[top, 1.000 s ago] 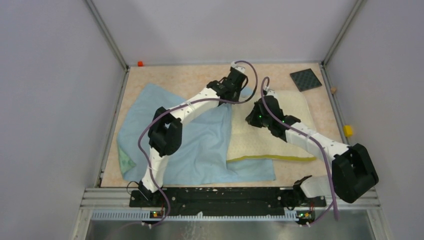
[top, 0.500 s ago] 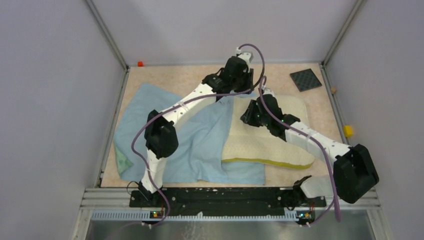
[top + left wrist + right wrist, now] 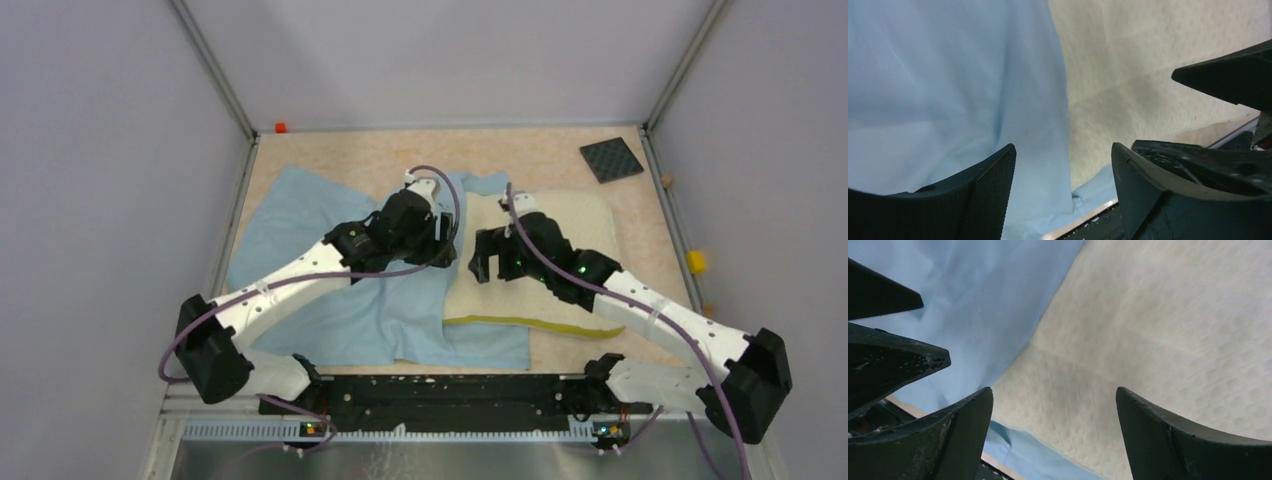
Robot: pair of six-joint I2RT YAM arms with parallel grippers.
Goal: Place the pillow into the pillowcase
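Pillow [image 3: 575,215] lies right of centre, its left edge meeting the light-blue pillowcase [image 3: 300,215] spread to the left. Left gripper [image 3: 1063,150] and right gripper [image 3: 1054,392] hover over that seam, both released, grasping nothing.

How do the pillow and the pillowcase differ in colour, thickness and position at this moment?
Colour: the pillow is cream-white and textured, with a yellow band on its near edge; the pillowcase is plain light blue. Thickness: the pillow is plump, the pillowcase thin and wrinkled. Position: the pillowcase lies left, the pillow right, mostly uncovered. Both are soft, lie on the table and overlap at the pillow's left edge.
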